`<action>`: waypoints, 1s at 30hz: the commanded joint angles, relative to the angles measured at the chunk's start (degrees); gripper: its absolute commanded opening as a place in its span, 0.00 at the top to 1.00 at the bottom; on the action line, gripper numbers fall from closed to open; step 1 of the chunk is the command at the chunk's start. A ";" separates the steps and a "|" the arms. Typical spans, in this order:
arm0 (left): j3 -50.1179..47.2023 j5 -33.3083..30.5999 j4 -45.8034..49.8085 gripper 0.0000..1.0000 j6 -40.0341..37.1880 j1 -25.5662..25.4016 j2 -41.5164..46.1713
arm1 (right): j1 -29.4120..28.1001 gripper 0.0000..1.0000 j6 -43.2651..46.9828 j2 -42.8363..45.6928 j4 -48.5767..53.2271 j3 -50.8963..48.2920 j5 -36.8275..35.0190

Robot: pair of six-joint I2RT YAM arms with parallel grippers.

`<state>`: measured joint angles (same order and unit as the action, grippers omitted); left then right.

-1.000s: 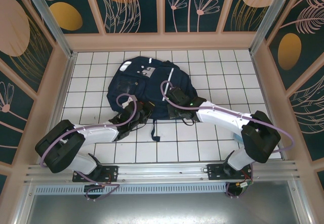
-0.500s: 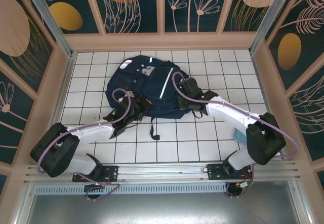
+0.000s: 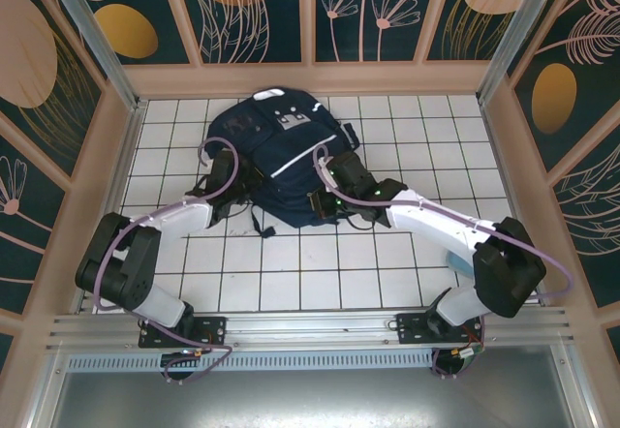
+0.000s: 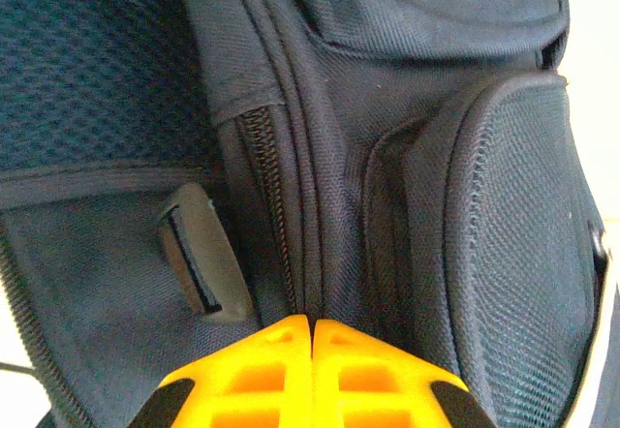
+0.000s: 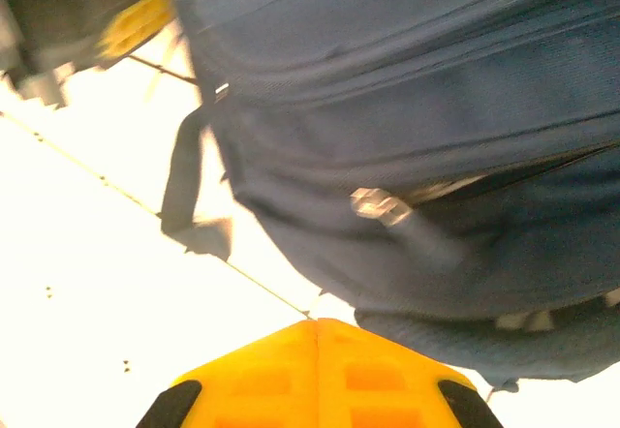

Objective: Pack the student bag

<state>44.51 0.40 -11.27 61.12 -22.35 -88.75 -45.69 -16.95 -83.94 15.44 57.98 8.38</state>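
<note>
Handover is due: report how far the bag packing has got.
Nothing looks packed: the bag lies flat on the table. In hand: both claws shut, the left claw against the bag's zip seam, the right claw by its near edge, beside a zip pull. Left: opening the bag and loading it.

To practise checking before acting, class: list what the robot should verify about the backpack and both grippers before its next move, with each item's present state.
1. Backpack resting on the table: ok.
2. Left gripper shut, fingers meeting: ok.
3. Right gripper shut, fingers meeting: ok.
4. Both grippers close to the backpack: ok.
5. Main zip open for packing: cannot tell.
</note>
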 commanded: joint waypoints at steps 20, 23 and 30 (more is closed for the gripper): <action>-13.47 -1.17 8.27 0.35 5.76 0.99 24.12 | 4.00 0.38 8.61 -14.72 3.62 10.71 -4.39; -13.97 -0.16 8.20 0.33 5.94 0.99 24.39 | 4.99 0.37 10.88 -16.93 3.45 12.22 -0.39; -14.54 0.79 7.49 0.33 6.05 0.99 24.41 | 5.09 0.45 14.39 -18.95 3.75 13.30 7.72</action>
<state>30.63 0.03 -3.57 66.52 -21.47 -65.01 -40.53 -5.72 -102.06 18.17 69.36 11.53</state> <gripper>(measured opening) 0.674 0.555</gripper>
